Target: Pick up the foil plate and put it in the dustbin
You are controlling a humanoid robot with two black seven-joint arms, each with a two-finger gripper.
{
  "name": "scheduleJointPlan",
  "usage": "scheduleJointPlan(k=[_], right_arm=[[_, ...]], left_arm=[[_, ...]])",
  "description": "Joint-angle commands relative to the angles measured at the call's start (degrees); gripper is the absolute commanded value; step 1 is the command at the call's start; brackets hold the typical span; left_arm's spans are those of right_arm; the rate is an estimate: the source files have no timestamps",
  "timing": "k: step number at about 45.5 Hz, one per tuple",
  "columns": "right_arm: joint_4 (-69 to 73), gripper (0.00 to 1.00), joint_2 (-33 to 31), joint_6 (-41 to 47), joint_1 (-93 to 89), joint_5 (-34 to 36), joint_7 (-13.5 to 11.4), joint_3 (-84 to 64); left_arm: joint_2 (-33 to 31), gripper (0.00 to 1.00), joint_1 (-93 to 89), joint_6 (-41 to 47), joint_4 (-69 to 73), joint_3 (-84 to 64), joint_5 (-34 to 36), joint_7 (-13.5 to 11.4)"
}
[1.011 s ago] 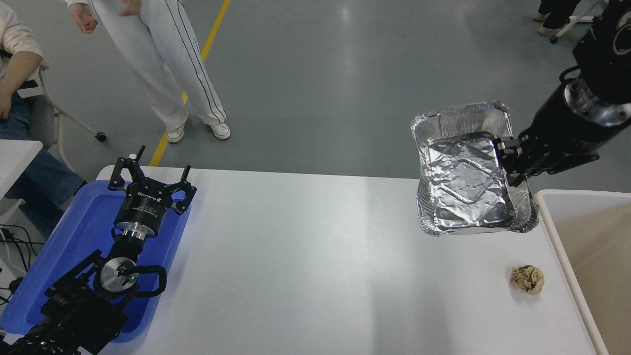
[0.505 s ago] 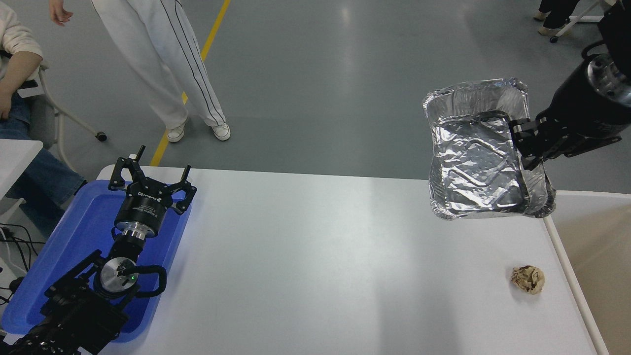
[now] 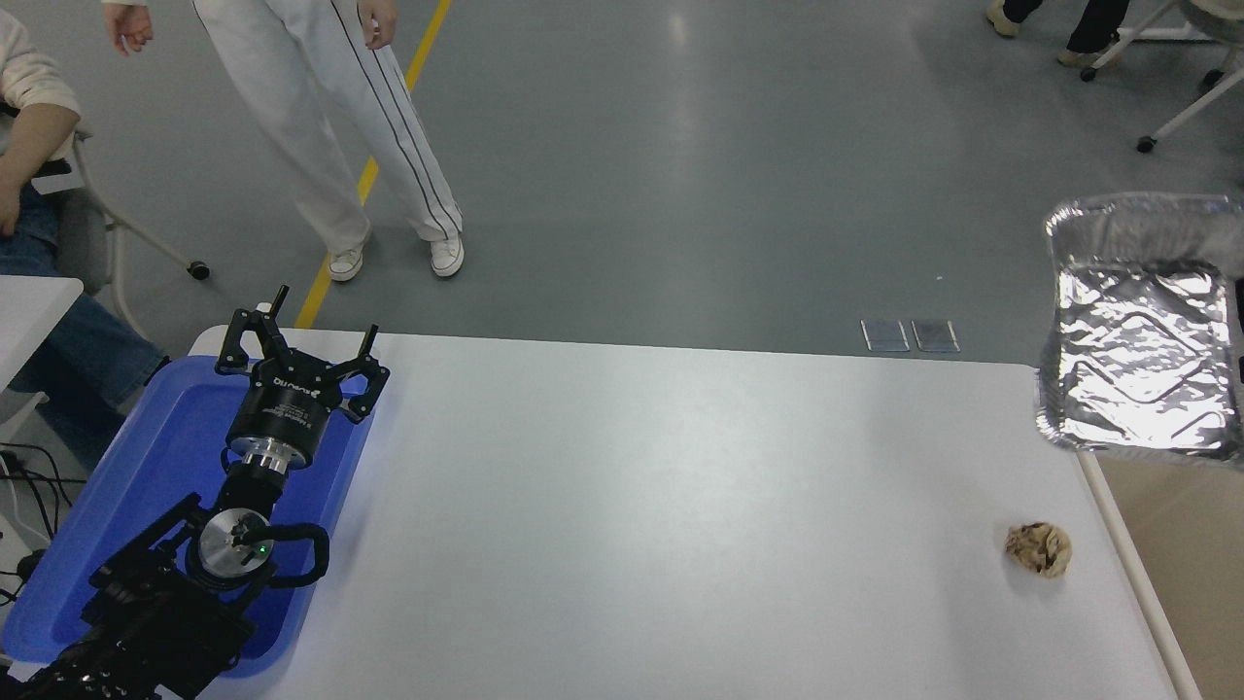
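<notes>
The foil plate (image 3: 1139, 335), shiny and crinkled, hangs in the air at the picture's right edge, tilted with its inside towards the camera. Its lower rim is over the far corner of the dustbin (image 3: 1200, 583), whose cream rim and beige inside run down the right side beside the table. The frame cuts off the plate's right side. My right arm and gripper are out of the picture, so what holds the plate is hidden. My left gripper (image 3: 296, 335) is parked open at the lower left, over the blue tray.
A small crumpled brown paper ball (image 3: 1038, 549) lies on the white table (image 3: 680, 506) near its right edge. A blue tray (image 3: 146, 467) sits under the left arm. One person (image 3: 330, 126) stands beyond the table's far left corner; another sits at the left edge (image 3: 29, 117).
The foil plate has moved right and slightly down, from over the table's far right corner to over the dustbin. The right arm has left the frame. The left arm has not moved.
</notes>
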Motion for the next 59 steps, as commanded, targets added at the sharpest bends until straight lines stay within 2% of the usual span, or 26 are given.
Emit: scheduleJointPlan(k=[1, 22, 34, 42, 50, 56, 59], right_arm=[[-4.9, 0.00, -9.3, 0.0, -0.1, -2.8, 0.0, -5.5], [-14.5, 0.00, -22.0, 0.0, -0.8, -10.0, 0.0, -5.6], [-22.5, 0.00, -25.5, 0.0, -12.0, -9.8, 0.0, 5.2], [-22.5, 0.00, -24.9, 0.0, -23.1, -8.8, 0.0, 14.0], [-23.2, 0.00, -21.1, -6.9, -33.4, -8.4, 0.0, 21.4], [-26.4, 0.00, -19.1, -7.4, -42.2, -3.5, 0.0, 27.1], [-28.9, 0.00, -15.8, -8.5, -49.0, 1.9, 0.0, 29.0]], left_arm=[[0.0, 1.00, 0.0, 0.0, 0.0, 0.0, 0.0, 0.0], [0.0, 1.00, 0.0, 0.0, 0.0, -0.1, 0.0, -0.1], [0.0, 1.00, 0.0, 0.0, 0.0, 0.0, 0.0, -0.1], [0.0, 1.00, 0.0, 0.0, 0.0, -0.1, 0.0, -0.1], [0.0, 1.00, 0.0, 0.0, 0.0, -0.1, 0.0, -0.1], [0.0, 1.00, 0.0, 0.0, 0.0, -0.1, 0.0, -0.1], [0.0, 1.00, 0.0, 0.0, 0.0, -0.1, 0.0, -0.1]])
